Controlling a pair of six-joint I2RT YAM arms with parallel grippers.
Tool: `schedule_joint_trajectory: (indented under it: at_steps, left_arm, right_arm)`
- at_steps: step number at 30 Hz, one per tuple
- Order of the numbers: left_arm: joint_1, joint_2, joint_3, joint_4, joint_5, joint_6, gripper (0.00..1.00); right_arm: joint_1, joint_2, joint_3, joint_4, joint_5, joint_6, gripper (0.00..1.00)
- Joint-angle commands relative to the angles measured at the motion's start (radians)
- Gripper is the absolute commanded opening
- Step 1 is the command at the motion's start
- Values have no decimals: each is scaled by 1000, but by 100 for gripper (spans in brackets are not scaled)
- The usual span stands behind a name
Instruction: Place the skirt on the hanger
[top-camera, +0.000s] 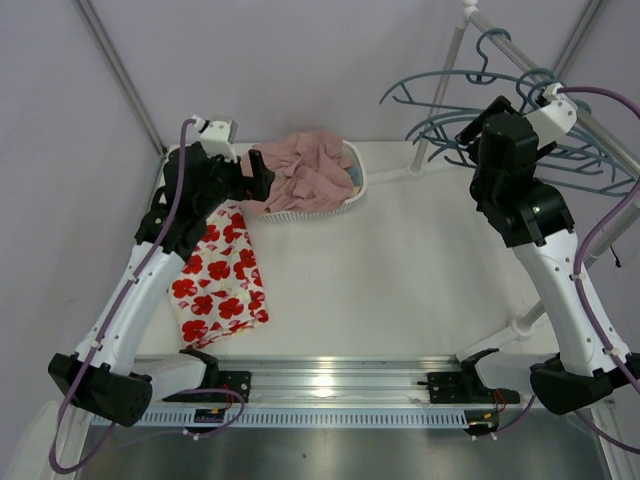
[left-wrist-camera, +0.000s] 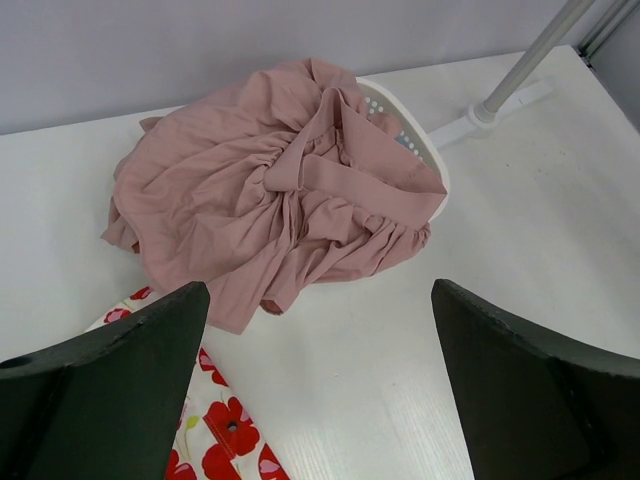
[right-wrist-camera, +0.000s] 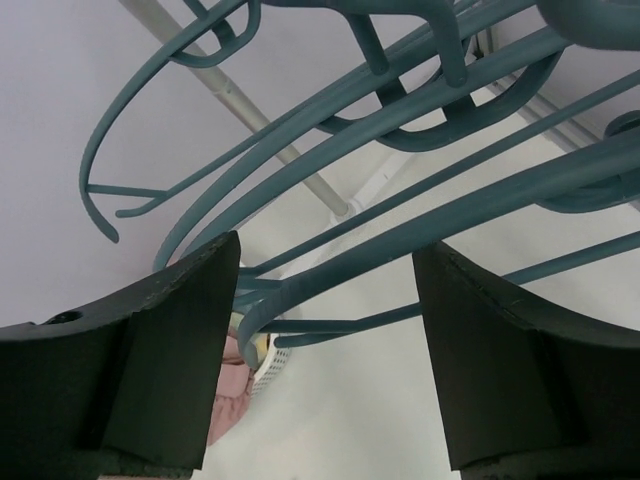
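Right hand (right-wrist-camera: 325, 260) open among hangers (right-wrist-camera: 590, 18) | left hand (top-camera: 262, 172) open, upper left | risk: crowded hangers snag, two lift together | skirt (top-camera: 220, 285) untouched, lower left

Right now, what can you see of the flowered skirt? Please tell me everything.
The skirt is white cloth printed with large red flowers and small yellow-green marks. It lies spread, slightly rumpled, on the left side of the white table, close to the dusty-pink garment. The left arm passes above its far part and hides it. The left gripper is open and does not hold it.
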Motion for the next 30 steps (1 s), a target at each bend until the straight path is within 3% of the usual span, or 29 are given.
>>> schedule_joint_trajectory:
  at_steps: [1, 10, 14, 17, 25, 30]
  left_arm:
    - [35, -7, -3, 31, 55, 17, 99]
    - [104, -1, -15, 35, 91, 21, 100]
    - [121, 7, -18, 37, 110, 12, 100]
    - [125, 5, -18, 38, 118, 8, 100]
    - [133, -18, -41, 45, 129, 0, 100]
    - [136, -41, -58, 49, 132, -2, 99]
  right_arm:
    - [-31, 15, 4, 63, 18, -3, 74]
    - [-99, 32, -18, 104, 3, -15, 50]
    - [-102, 38, -18, 104, -34, -3, 31]
    - [-102, 29, -16, 95, -45, 5, 23]
    - [-102, -45, -21, 60, -97, 34, 19]
    - [-100, -89, -1, 60, -182, 71, 10]
